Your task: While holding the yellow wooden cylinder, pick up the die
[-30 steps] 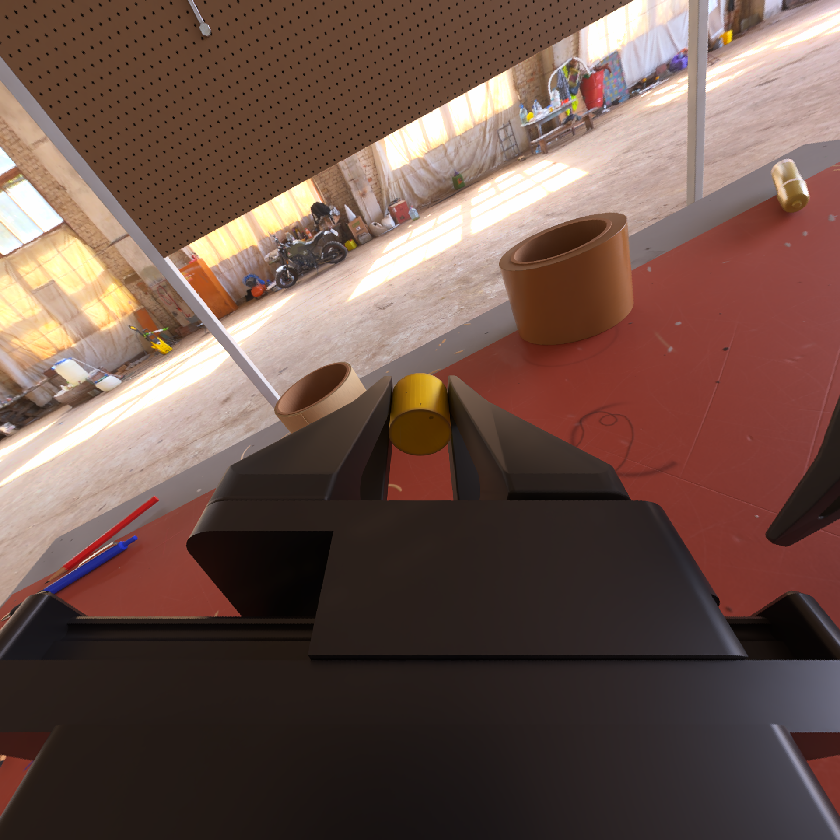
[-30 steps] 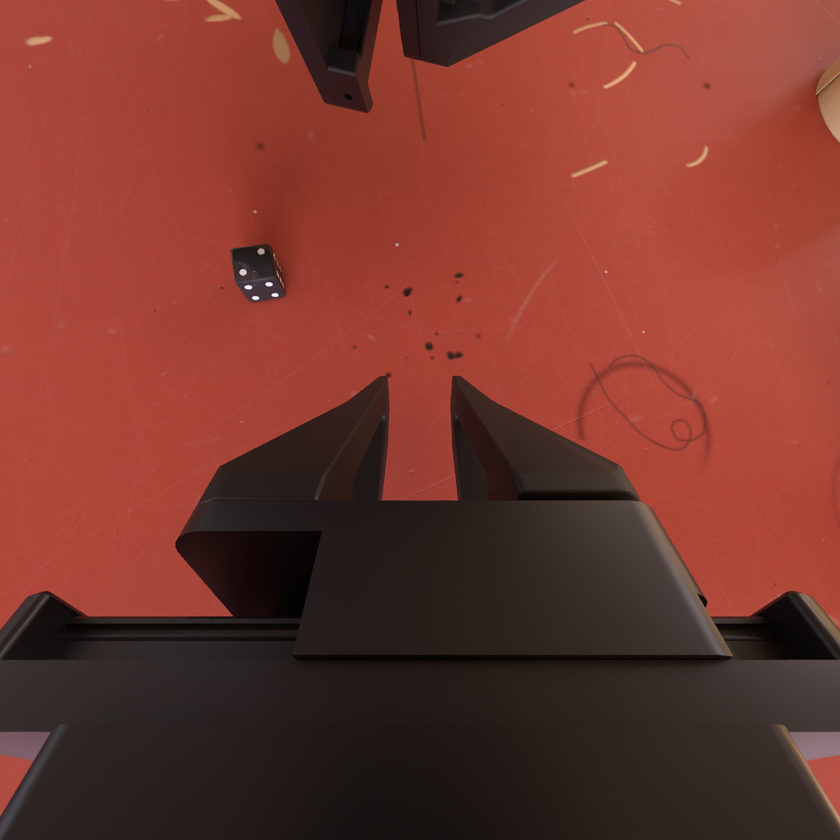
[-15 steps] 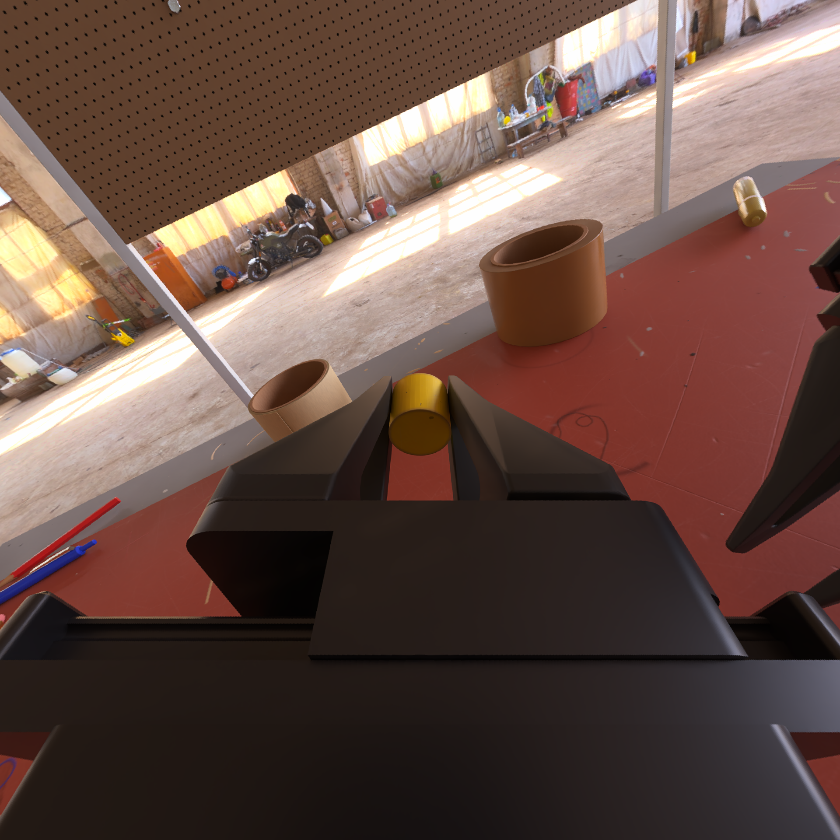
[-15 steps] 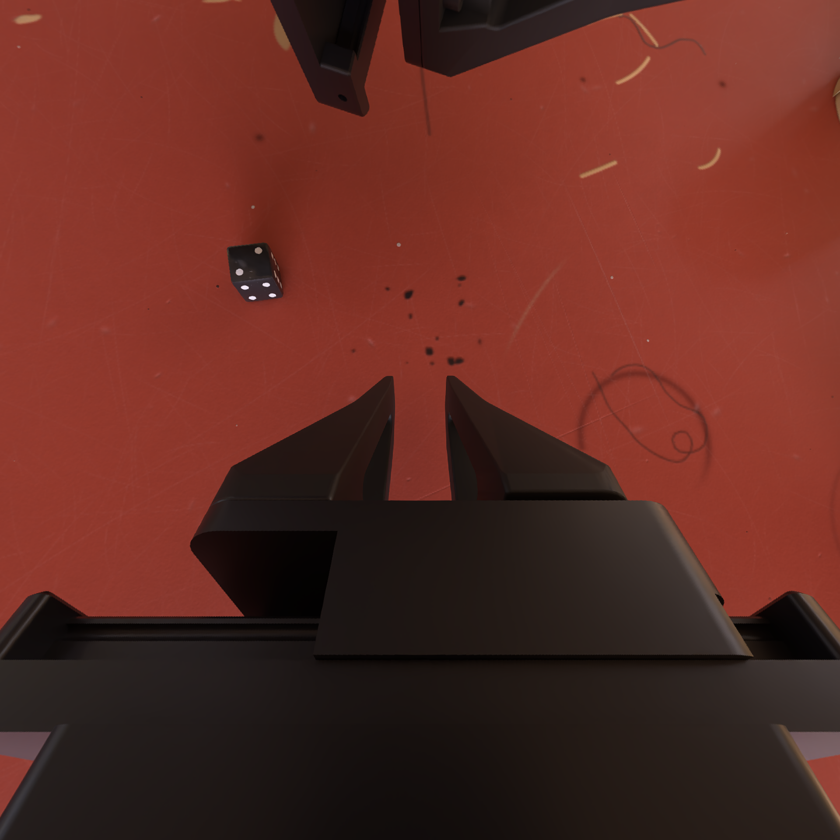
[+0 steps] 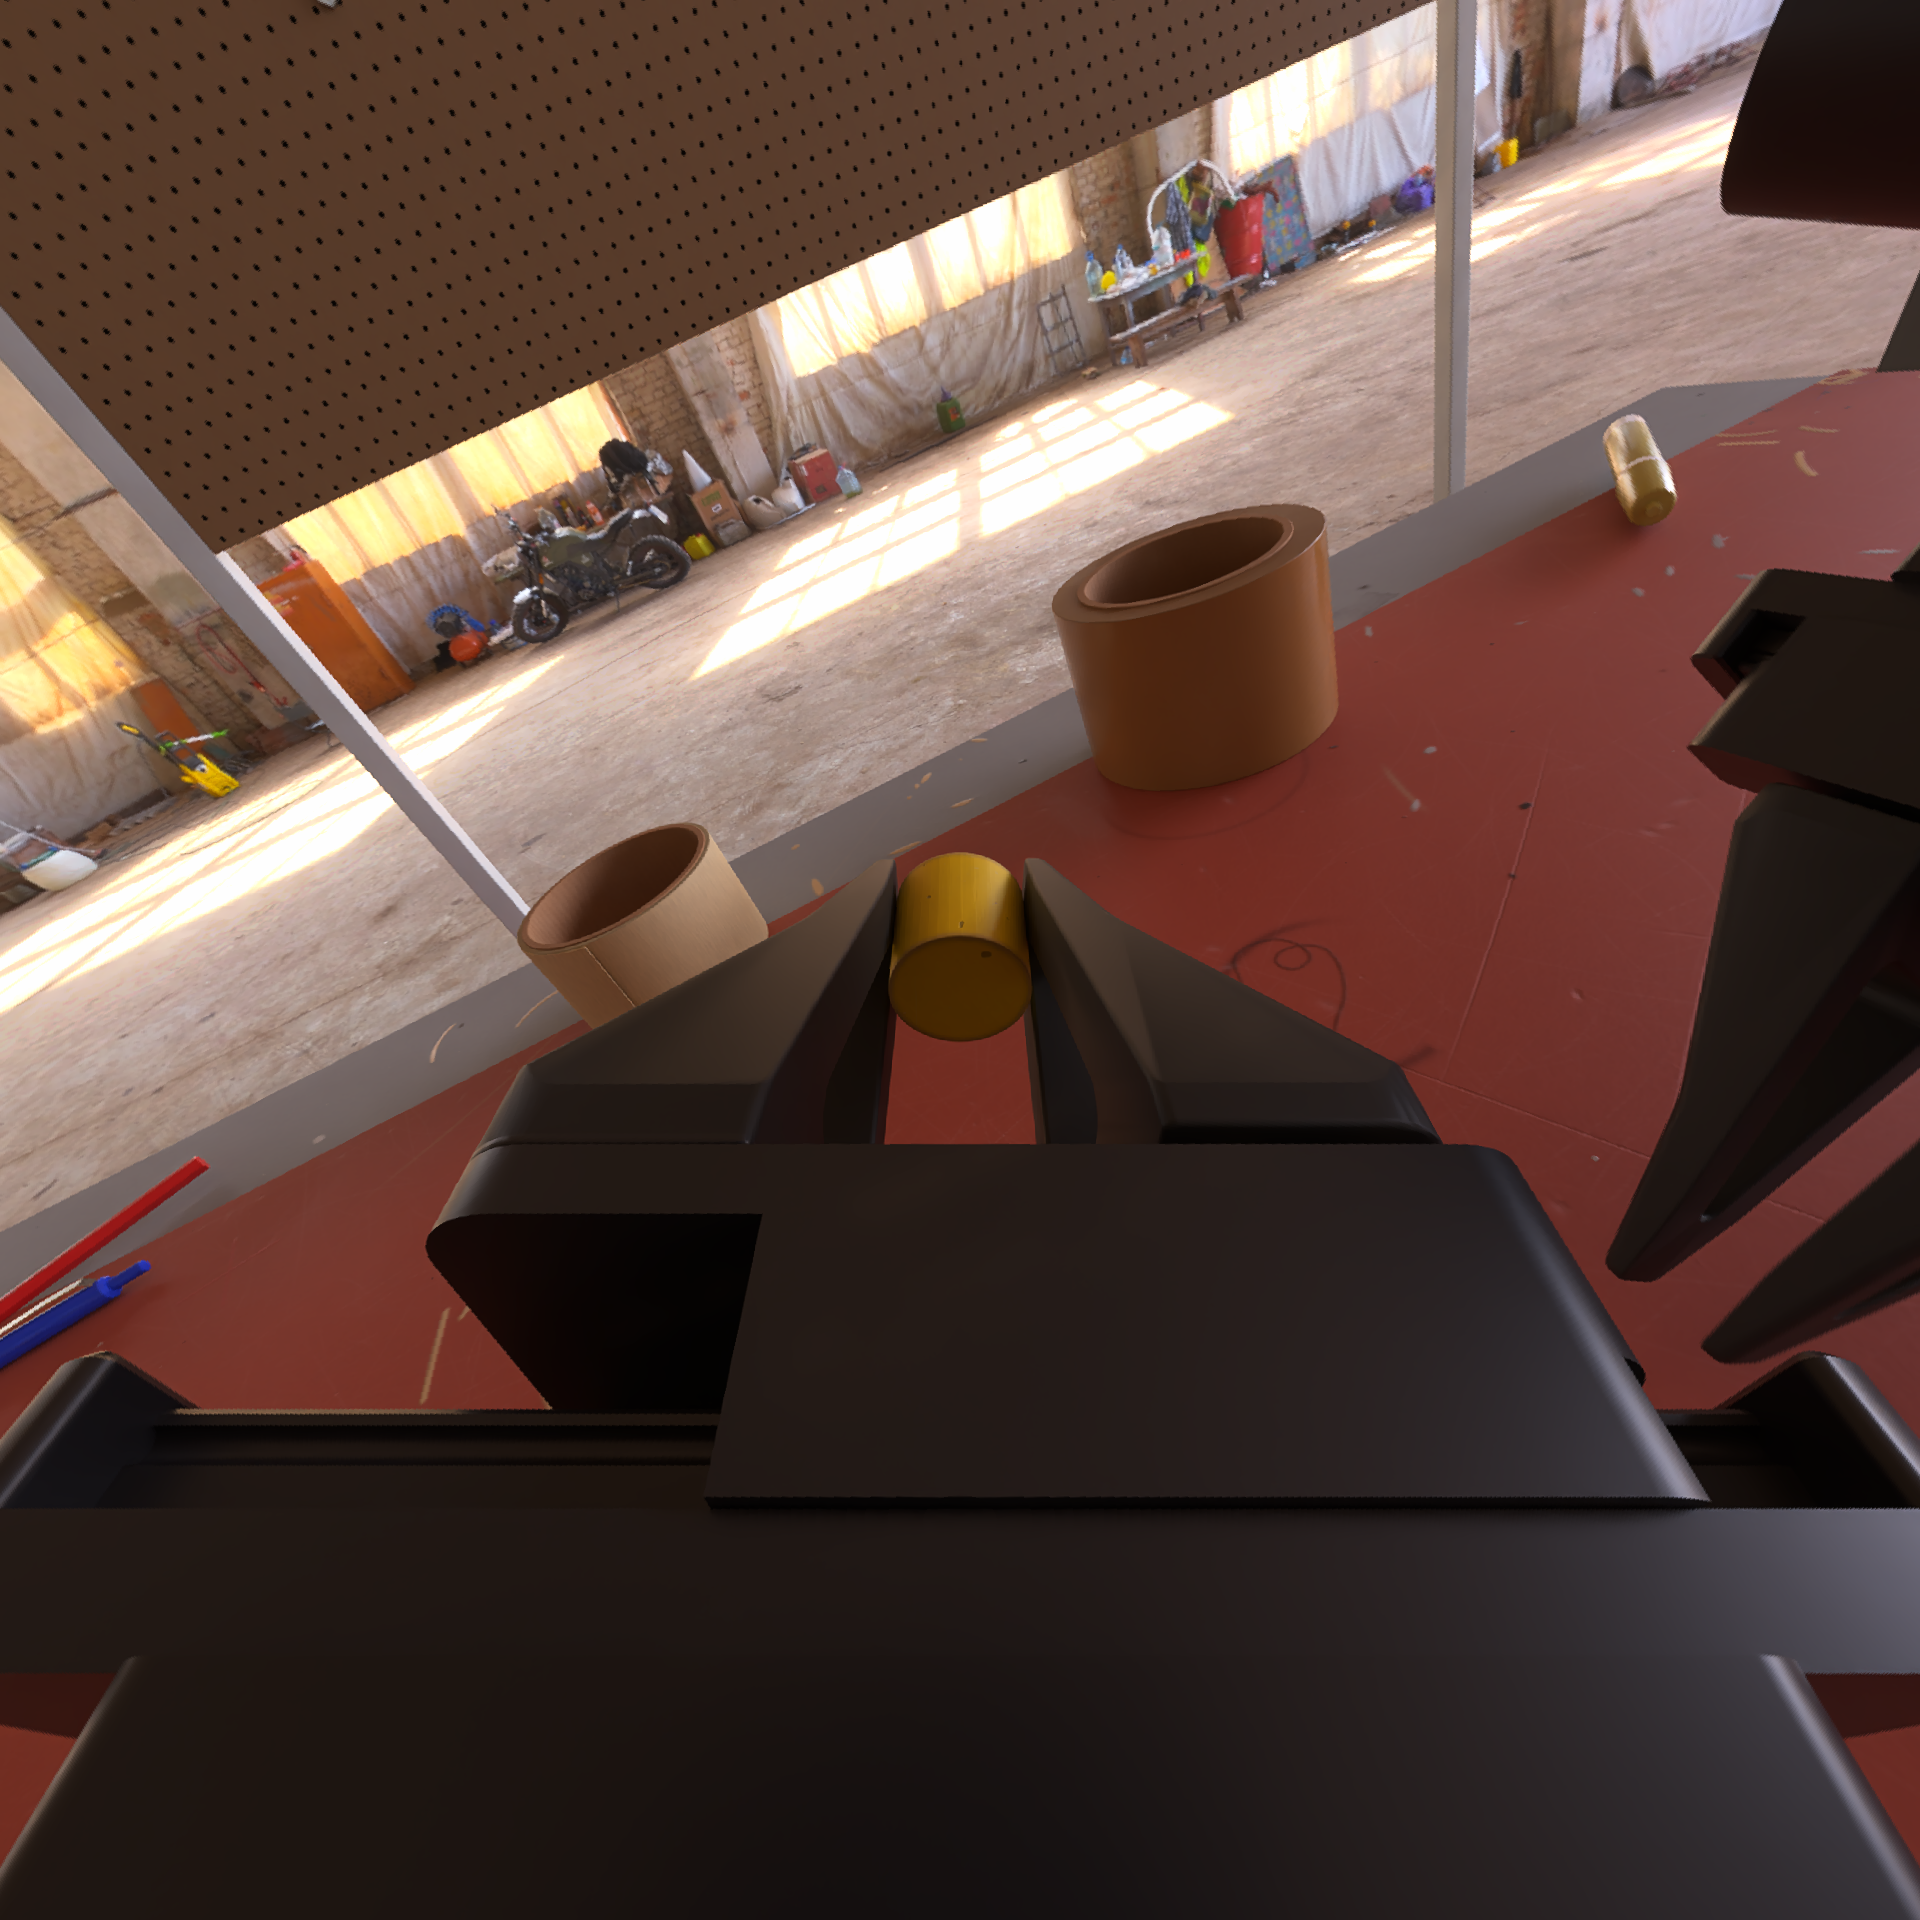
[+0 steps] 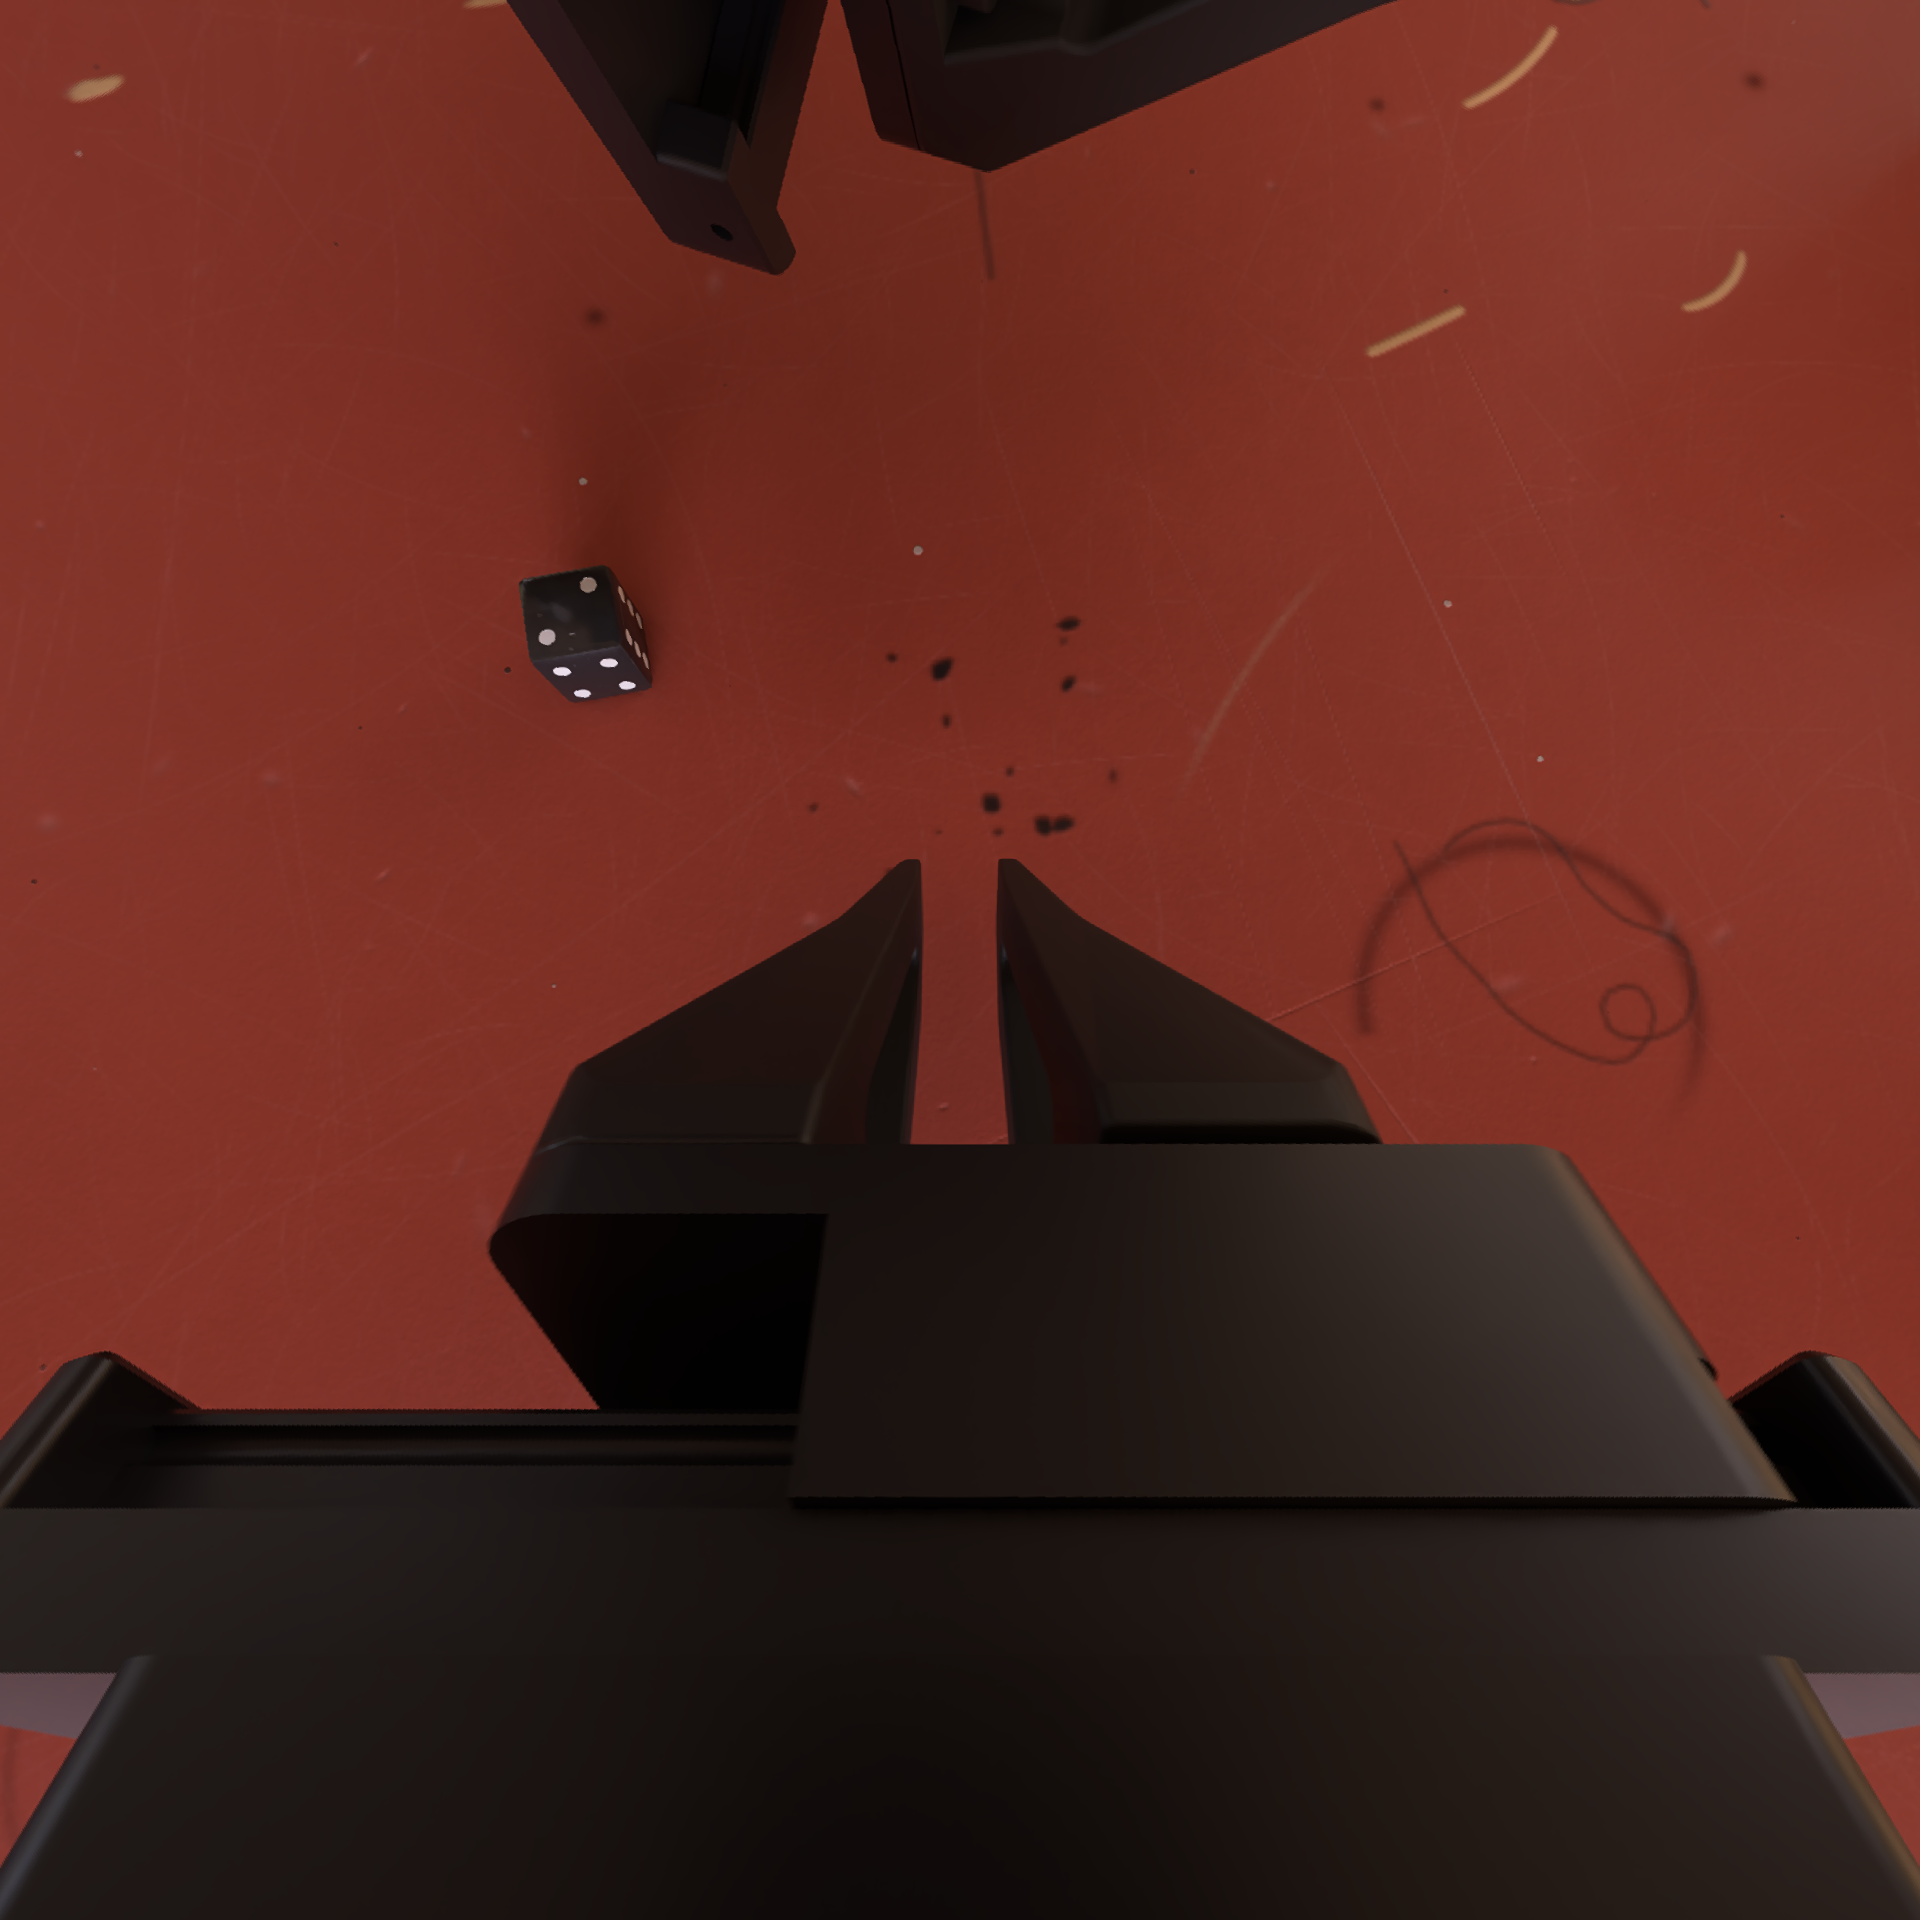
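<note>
My left gripper (image 5: 960,878) is shut on the yellow wooden cylinder (image 5: 961,961) and holds it end-on between its fingertips, above the red table (image 5: 1455,935). The black die with white pips (image 6: 587,634) lies on the table in the right wrist view, ahead and to the left of my right gripper (image 6: 959,868). The right gripper points straight down, is empty, and its jaws are nearly together with a narrow slit between them. It hangs well above the die. It also shows at the right edge of the left wrist view (image 5: 1714,1195). The left gripper's fingers (image 6: 727,197) show at the top of the right wrist view.
A brown tape roll (image 5: 1205,655) and a tan cardboard roll (image 5: 634,914) stand near the table's far grey edge. A small yellow bottle-like object (image 5: 1638,473) lies far right. A red pen (image 5: 104,1236) and a blue pen (image 5: 73,1314) lie at the left. A pegboard (image 5: 520,208) hangs overhead.
The right gripper's jaws have narrowed. The right gripper has come closer to the left gripper and fills more of the left wrist view. The cylinder stays held; the die has not moved.
</note>
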`<action>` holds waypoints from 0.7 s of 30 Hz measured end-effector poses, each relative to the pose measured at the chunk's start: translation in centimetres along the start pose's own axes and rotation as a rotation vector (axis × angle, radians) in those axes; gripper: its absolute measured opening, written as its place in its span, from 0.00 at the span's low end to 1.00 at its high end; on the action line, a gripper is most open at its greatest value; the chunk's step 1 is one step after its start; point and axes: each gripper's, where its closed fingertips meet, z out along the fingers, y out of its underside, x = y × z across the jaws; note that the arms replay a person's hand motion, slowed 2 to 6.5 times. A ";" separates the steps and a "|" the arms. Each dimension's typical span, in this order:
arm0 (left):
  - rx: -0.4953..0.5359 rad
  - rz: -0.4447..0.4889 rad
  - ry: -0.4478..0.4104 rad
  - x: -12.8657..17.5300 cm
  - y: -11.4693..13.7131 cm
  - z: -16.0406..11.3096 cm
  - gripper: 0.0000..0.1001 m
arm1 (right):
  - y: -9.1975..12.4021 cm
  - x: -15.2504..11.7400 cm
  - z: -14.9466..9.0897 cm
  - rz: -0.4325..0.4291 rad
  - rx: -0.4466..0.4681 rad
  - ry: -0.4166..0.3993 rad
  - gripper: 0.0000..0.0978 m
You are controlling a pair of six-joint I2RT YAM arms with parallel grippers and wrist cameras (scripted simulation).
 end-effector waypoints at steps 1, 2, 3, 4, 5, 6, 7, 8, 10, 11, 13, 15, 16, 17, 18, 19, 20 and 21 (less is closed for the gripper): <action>-0.001 0.000 0.003 0.0 0.0 0.0 0.20 | 0.0 0.0 0.0 -0.001 0.000 0.002 0.10; -0.002 0.001 0.006 0.1 0.1 0.0 0.20 | 0.0 0.0 0.0 -0.003 0.001 0.005 0.07; -0.003 0.001 0.008 0.1 0.1 0.0 0.20 | 0.1 0.0 0.0 -0.006 0.003 0.008 0.04; -0.005 0.001 0.010 0.2 0.1 0.0 0.20 | 0.1 0.0 0.0 -0.011 0.004 0.011 0.02; -0.006 0.001 0.012 0.2 0.2 0.1 0.20 | 0.1 0.0 0.0 -0.015 0.006 0.015 0.01; -0.007 0.001 0.013 0.2 0.2 0.1 0.20 | 0.1 -0.1 0.0 -0.020 0.008 0.020 0.01; -0.008 0.001 0.014 0.2 0.2 0.1 0.20 | 0.1 -0.1 0.0 -0.026 0.010 0.025 0.01; -0.009 0.001 0.015 0.2 0.2 0.1 0.20 | 0.1 -0.1 0.0 -0.031 0.011 0.029 0.01; -0.010 0.000 0.016 0.2 0.2 0.1 0.20 | 0.1 -0.2 -0.1 -0.040 0.014 0.038 0.01; -0.010 0.000 0.016 0.2 0.2 0.1 0.20 | 0.0 -0.2 -0.1 -0.044 0.015 0.042 0.01; -0.011 -0.001 0.017 0.2 0.2 0.1 0.20 | 0.0 -0.2 -0.1 -0.052 0.018 0.050 0.01; -0.012 -0.002 0.017 0.2 0.3 0.1 0.20 | 0.0 -0.1 -0.1 -0.060 0.020 0.057 0.01; -0.013 -0.002 0.017 0.2 0.3 0.1 0.20 | 0.0 -0.1 -0.1 -0.063 0.022 0.061 0.01; -0.013 -0.003 0.017 0.2 0.3 0.1 0.20 | 0.0 -0.1 -0.2 -0.066 0.023 0.064 0.01; -0.014 -0.004 0.017 0.2 0.3 0.1 0.20 | 0.0 -0.1 -0.2 -0.069 0.025 0.068 0.01; -0.014 -0.005 0.017 0.2 0.3 0.1 0.20 | 0.0 0.0 -0.2 -0.072 0.026 0.071 0.01; -0.015 -0.006 0.017 0.2 0.3 0.1 0.20 | 0.0 0.0 -0.2 -0.074 0.029 0.074 0.01; -0.015 -0.007 0.017 0.2 0.4 0.1 0.20 | -0.1 0.0 -0.3 -0.075 0.034 0.075 0.01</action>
